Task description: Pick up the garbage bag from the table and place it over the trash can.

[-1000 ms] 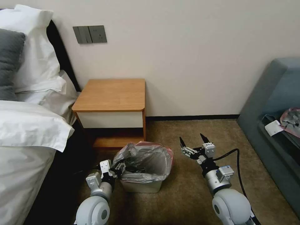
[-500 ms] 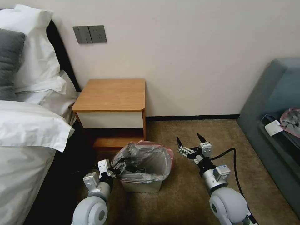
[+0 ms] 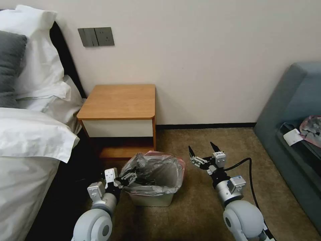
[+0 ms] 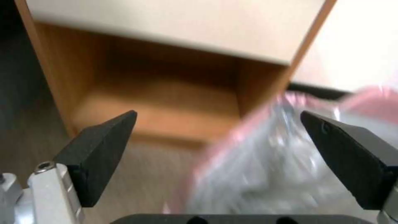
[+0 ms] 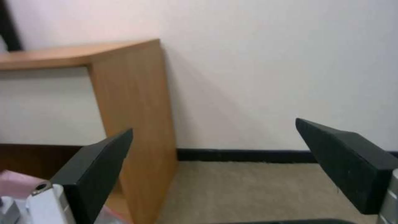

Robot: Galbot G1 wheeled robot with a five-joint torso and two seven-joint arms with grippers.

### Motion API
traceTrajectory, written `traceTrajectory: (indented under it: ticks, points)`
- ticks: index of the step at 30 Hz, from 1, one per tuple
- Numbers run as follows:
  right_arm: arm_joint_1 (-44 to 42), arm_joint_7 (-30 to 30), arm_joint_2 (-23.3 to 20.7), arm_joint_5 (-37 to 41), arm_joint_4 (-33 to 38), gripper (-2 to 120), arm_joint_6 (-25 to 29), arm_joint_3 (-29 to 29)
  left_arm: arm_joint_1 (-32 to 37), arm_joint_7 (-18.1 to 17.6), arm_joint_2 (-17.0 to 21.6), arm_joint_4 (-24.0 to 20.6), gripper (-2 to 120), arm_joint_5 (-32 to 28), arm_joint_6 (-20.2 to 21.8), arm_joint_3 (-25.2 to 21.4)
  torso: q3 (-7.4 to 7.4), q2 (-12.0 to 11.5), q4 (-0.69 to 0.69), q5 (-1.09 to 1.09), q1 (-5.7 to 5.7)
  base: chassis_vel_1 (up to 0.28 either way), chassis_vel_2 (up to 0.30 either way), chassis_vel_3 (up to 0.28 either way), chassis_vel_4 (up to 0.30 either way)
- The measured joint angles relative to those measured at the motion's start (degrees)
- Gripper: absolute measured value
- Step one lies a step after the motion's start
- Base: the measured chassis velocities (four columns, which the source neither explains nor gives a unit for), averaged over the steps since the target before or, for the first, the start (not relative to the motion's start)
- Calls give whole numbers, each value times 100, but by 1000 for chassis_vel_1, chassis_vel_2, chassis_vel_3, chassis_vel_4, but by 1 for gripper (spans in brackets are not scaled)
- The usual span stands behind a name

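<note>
Bedside corner on brown carpet (image 3: 200, 207), cream wall behind, bed to the robot's left and a grey-blue sofa (image 3: 291, 110) to its right; the table (image 3: 118, 100), its wooden top bare, stands against the wall just beyond both grippers. The trash can (image 3: 152, 199) sits on the carpet between the two arms, in front of the table's lower shelf; the garbage bag (image 3: 157, 174) is draped into and over it, grey film bunched high on the side nearest the left gripper (image 3: 128, 176), pink rim showing at the far edge. Left gripper: low at the can's near-left rim, jaws spread wide, crumpled film lying against one finger (image 4: 348, 155) in the left wrist view, nothing clamped. Right gripper (image 3: 202, 153): off the can's other side, apart from the bag, jaws wide, holding nothing.

Risks, as judged: the rim looks unevenly seated, so the bunched film beside the left gripper may slump into the can; a finger catching that loose film on withdrawal could drag the bag off, or tip the light can; a blind pinch may tear the thin plastic.
</note>
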Motion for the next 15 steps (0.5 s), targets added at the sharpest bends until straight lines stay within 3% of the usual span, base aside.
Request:
traceTrajectory:
  ticks: [6, 15]
  points:
    - [-289, 228, 359, -595, -252, 100, 497, -131, -166, 281, 180, 469, 99, 729, -649, -69, 0, 0, 0, 0, 0, 0, 0, 0, 0]
    - [-359, 134, 616, -996, -491, 100, 973, 19, -274, 304, 254, 698, 93, 875, -763, -97, 0, 0, 0, 0, 0, 0, 0, 0, 0]
